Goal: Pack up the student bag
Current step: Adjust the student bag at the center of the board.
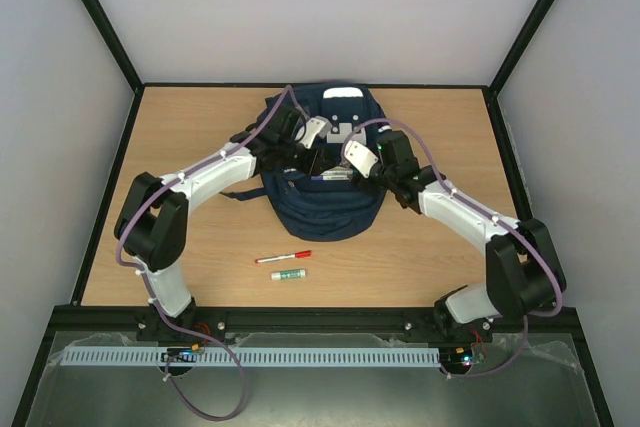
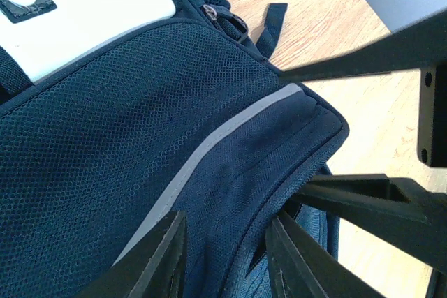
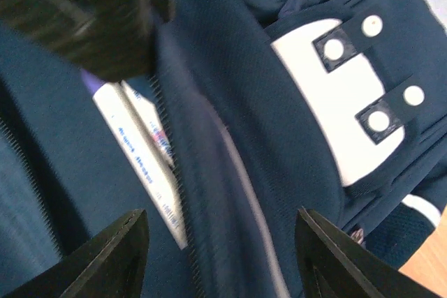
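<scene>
Clamps a fold of the student bag in the left gripper, with a grey strip just beside. Holds the right gripper apart astride the bag's zip edge, white pens just left, their blue print unreadable.

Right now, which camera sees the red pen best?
The top camera: the red pen lies in plain sight on the table. Both wrist cameras show only the backpack up close, no red pen.

navy student bag with white patches; red-and-white pen.
</scene>
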`<state>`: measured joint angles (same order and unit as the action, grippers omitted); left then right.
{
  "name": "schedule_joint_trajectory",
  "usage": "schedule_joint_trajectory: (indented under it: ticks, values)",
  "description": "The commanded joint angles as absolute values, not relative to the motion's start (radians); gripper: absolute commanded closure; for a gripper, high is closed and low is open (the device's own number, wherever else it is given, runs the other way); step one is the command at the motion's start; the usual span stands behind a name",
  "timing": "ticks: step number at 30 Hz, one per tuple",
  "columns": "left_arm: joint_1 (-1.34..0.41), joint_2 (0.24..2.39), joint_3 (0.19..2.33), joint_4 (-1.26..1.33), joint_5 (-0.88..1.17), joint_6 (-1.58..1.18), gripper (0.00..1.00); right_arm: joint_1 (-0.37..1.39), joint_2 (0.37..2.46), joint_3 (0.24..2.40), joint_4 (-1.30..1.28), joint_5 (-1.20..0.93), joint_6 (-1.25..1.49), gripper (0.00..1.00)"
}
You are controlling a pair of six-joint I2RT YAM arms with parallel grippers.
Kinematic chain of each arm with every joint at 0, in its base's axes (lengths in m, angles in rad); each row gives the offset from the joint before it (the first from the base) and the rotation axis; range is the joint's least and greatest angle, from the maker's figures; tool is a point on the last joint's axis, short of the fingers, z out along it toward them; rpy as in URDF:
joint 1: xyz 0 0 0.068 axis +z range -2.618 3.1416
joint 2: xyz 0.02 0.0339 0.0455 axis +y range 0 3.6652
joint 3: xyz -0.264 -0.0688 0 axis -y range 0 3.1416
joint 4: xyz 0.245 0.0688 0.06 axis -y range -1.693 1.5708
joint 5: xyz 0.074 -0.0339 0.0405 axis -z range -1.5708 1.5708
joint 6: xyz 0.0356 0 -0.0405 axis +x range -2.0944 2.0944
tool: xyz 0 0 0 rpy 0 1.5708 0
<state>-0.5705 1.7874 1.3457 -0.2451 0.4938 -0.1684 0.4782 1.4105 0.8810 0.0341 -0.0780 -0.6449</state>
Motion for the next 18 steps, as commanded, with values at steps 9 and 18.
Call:
schedule_joint_trajectory:
  ticks: [9,18]
  values:
    - [-0.553,1.807,1.382,-0.225,0.485,-0.166,0.66,0.479,1.43,1.003,0.051,0.033,-0.643,0.45]
    - [-0.552,1.757,1.391,-0.257,0.428,-0.185,0.4,0.479,1.559,1.108,-0.09,-0.079,-0.663,0.54]
